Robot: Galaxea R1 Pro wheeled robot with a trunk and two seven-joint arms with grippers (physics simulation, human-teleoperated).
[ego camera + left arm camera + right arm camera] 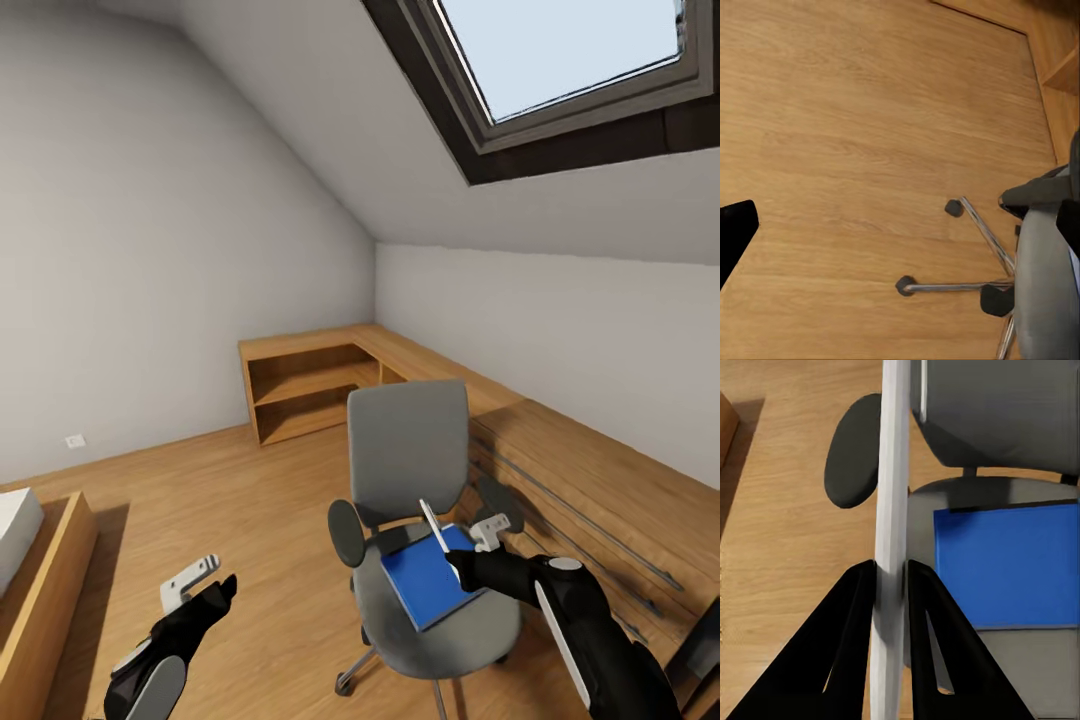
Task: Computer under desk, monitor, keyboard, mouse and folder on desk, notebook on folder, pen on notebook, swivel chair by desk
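The swivel chair (408,450) stands in front of me with its grey seat and back, black armrests and chrome star base (967,285). The bright blue folder (425,580) lies flat on the seat (1009,562). My right gripper (450,560) hovers over the seat's front left, beside the folder, shut on a slim white pen (891,472) that sticks up out of the fingers (432,522). My left gripper (200,585) is open and empty, low over the wooden floor to the chair's left. Both of its black fingers (735,236) show at the side edges of the left wrist view.
A low wooden shelf unit (300,385) fills the far corner. It joins a long wooden counter (590,480) along the right wall, close behind the chair. A wooden bed frame (40,590) sits at the left. Bare wood floor (250,500) lies between. A dark object (700,645) shows at the lower right.
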